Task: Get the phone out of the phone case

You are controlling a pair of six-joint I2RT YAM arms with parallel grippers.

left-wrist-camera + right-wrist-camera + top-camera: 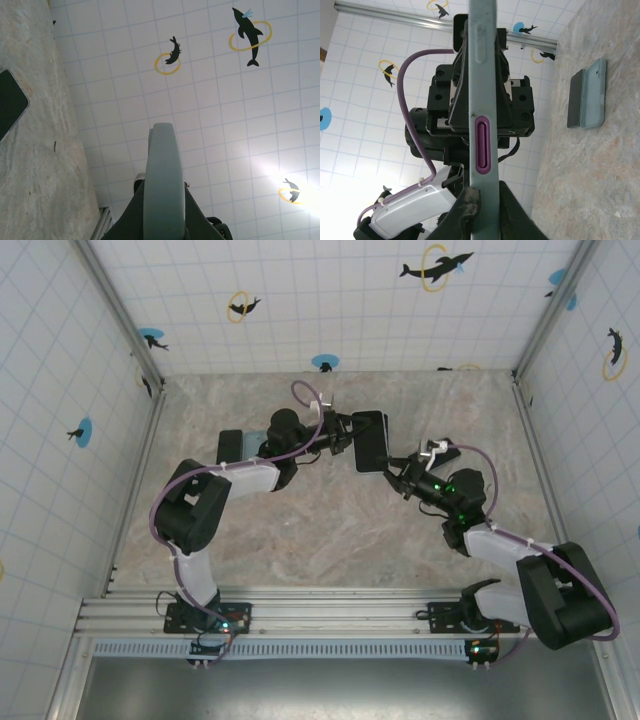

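Currently the phone case contains the dark phone and is held clear of the worktop. The left gripper jaws are clamped on one end, the right gripper jaws on the opposite end. A second pale case lies on the worktop, touching a dark slab.

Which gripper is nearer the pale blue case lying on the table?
Left. The left gripper holds the cased phone just right of the pale blue case; the right gripper is at the phone's other end.
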